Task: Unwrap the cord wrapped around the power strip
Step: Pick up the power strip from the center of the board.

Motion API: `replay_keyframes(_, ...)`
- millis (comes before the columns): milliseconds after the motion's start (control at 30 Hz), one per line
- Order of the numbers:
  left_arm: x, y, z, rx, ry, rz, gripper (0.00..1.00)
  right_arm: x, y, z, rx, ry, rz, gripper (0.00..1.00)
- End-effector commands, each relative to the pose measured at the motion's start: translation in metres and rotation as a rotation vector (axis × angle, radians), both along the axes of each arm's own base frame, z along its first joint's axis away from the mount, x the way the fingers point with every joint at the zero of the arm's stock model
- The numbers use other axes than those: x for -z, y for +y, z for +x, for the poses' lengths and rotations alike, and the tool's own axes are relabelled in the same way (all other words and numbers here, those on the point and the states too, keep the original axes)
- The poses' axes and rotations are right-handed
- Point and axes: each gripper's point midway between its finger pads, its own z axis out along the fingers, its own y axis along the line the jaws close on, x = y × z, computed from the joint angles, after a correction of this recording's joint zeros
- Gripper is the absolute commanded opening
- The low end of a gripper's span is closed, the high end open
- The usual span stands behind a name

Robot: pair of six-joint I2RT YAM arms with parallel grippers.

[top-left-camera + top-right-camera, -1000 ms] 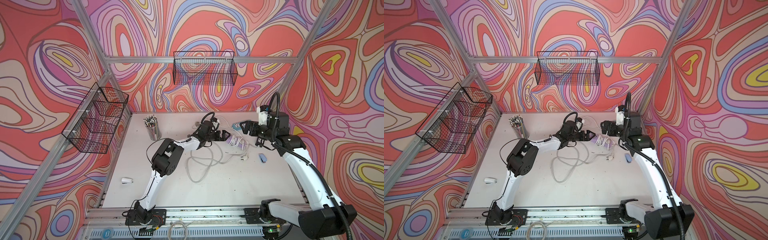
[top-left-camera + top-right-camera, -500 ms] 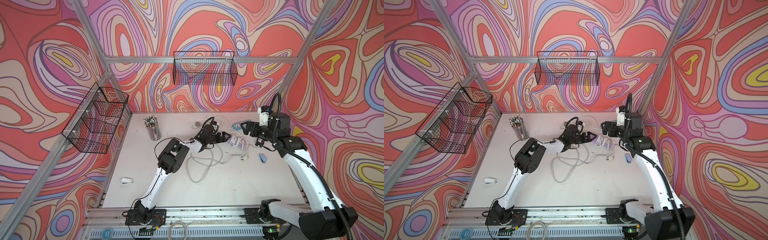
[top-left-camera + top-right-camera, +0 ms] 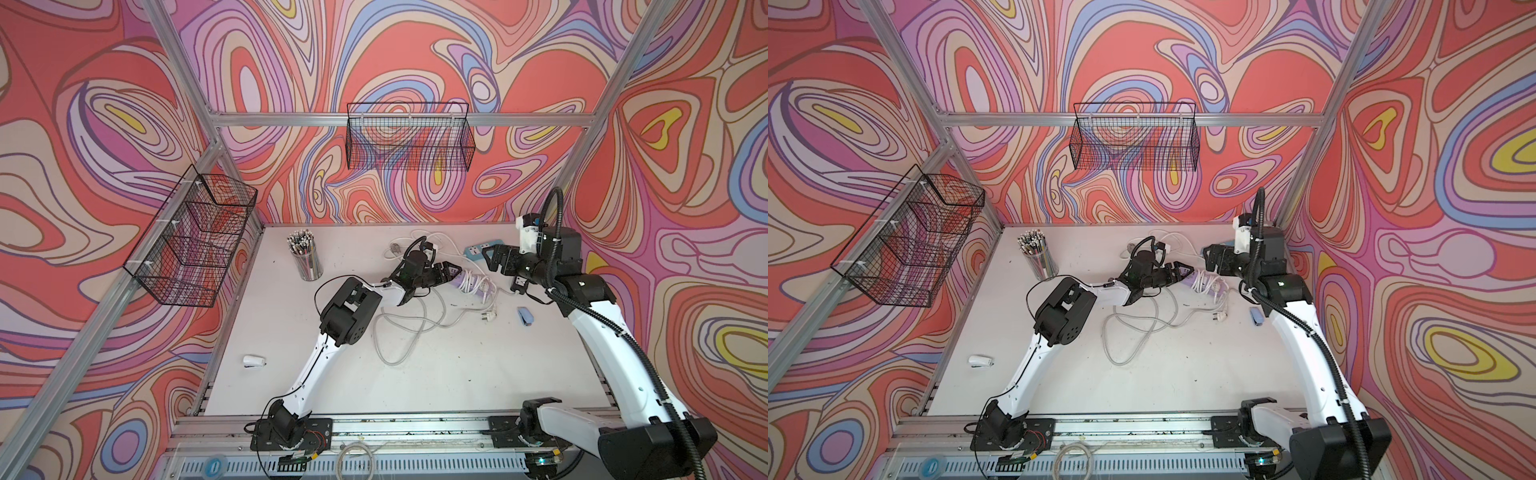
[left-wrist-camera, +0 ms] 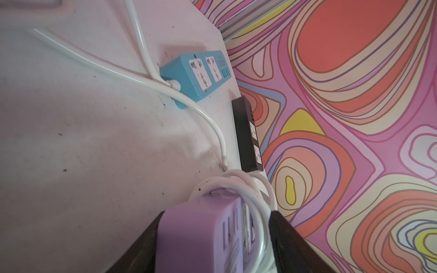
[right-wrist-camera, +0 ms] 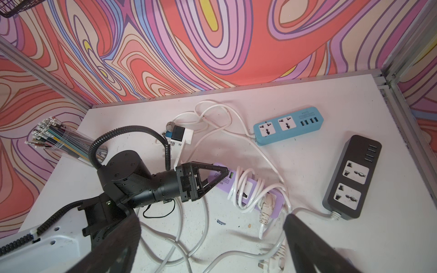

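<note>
Currently the left gripper (image 5: 221,177) lies low along the table (image 3: 436,374), with the near end of the purple power strip (image 4: 201,231) between its fingers (image 4: 144,250). Jaws are partly spread. One finger sits hard against the strip's side, the other against the cord loops. Can't tell whether it's actually clamping or just bracketing the strip.

White cord (image 5: 238,182): several turns wound round the strip's middle, just past the left fingertips. Its plug (image 5: 266,205) rests on the strip's far end, beyond the coil as seen from the left gripper. A short free tail drops onto the table there.

Right gripper (image 5: 211,218): spread wide, nothing between the fingers. It's held above the table and faces the left gripper. The strip's far end and the plug lie well below its fingers, no contact visible.

Other stuff:
- The blue power strip (image 5: 288,126) and black power strip (image 5: 352,175) lie further out past the left gripper's tips. Both are apart from the purple one.
- A loose grey cable (image 3: 399,328) loops on the table behind the left gripper, partly under its forearm.
- The pen cup (image 3: 306,257) stands well behind the left gripper, off to one side.
</note>
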Motion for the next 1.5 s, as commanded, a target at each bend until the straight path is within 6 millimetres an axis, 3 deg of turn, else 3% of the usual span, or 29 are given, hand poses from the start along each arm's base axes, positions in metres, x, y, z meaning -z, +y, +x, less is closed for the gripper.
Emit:
replay_keyframes(0,0.002,-0.007,-0.005,0.041,0.003,-0.009,0.68,-0.002,-0.001,-0.003,-0.006,-0.011,-0.004,0.99)
replay_keyframes(200,0.009,-0.003,-0.014,0.066,0.012,0.046,0.68,-0.002,-0.001,-0.002,-0.005,-0.013,-0.005,0.98)
replay_keyframes(467,0.005,-0.003,-0.016,0.061,0.006,0.017,0.49,-0.001,0.001,-0.001,-0.011,-0.014,0.003,0.98)
replay_keyframes(567,-0.002,-0.005,-0.012,0.060,-0.005,-0.016,0.33,-0.002,0.000,-0.002,-0.012,-0.016,-0.001,0.98)
replay_keyframes(633,-0.010,-0.007,-0.011,0.066,-0.020,-0.045,0.16,-0.001,0.001,-0.002,-0.013,-0.016,-0.002,0.98)
replay_keyframes(667,-0.014,-0.006,-0.011,0.066,-0.025,-0.059,0.03,-0.002,0.001,-0.002,-0.014,-0.019,-0.002,0.98)
replay_keyframes(700,-0.019,-0.005,-0.009,0.062,-0.029,-0.074,0.00,-0.003,0.001,-0.002,-0.015,-0.022,-0.002,0.98)
replay_keyframes(1033,-0.084,0.036,-0.002,0.005,-0.146,-0.120,0.00,-0.018,0.007,0.000,-0.046,-0.062,0.015,0.98)
replay_keyframes(1233,-0.147,0.075,0.000,-0.036,-0.281,-0.125,0.00,-0.029,0.019,0.003,-0.106,-0.103,0.054,0.98)
replay_keyframes(1467,-0.234,0.115,-0.015,-0.053,-0.485,-0.147,0.00,-0.033,0.033,-0.002,-0.185,-0.127,0.080,0.98)
